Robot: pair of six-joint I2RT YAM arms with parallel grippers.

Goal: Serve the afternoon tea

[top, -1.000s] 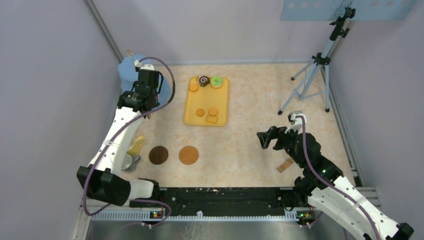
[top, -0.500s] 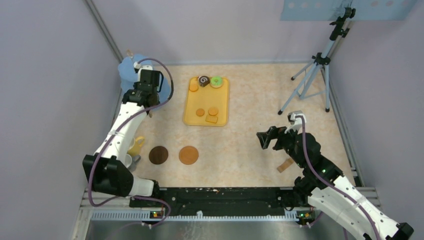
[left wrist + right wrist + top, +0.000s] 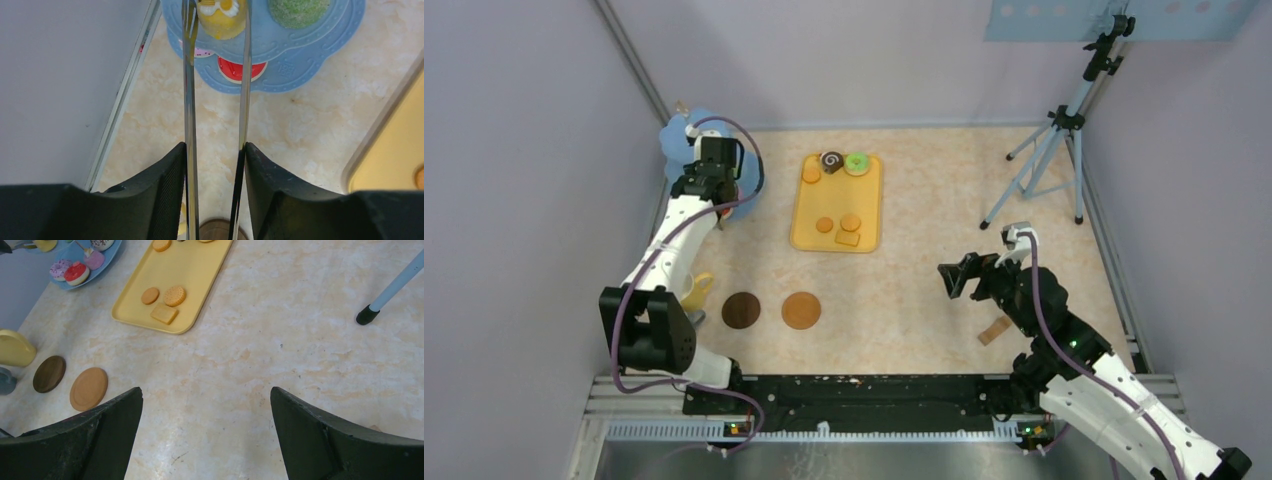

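My left gripper [image 3: 215, 147] is partly open around long metal tongs [image 3: 190, 100]. The tong tips straddle a yellow cake [image 3: 222, 17] on a blue plate [image 3: 300, 55] at the far left. A green cake [image 3: 298, 10] and a red cake [image 3: 235, 70] also lie on that plate. A yellow tray [image 3: 869, 200] holds a chocolate swirl cake [image 3: 831, 161], a green doughnut [image 3: 856, 163] and orange biscuits [image 3: 837, 225]. A dark coaster [image 3: 741, 310] and a light coaster [image 3: 801, 310] lie near the front, next to a yellow mug [image 3: 696, 292] and a grey mug [image 3: 6, 381]. My right gripper [image 3: 206, 400] is open and empty above bare table.
A small wooden block [image 3: 994, 331] lies beside my right arm. A tripod [image 3: 1049, 150] stands at the back right. The left wall and its metal rail [image 3: 125, 95] run close beside the blue plate.
My left wrist has moved left and farther back over the blue plate, tongs still held. The right arm has not moved.
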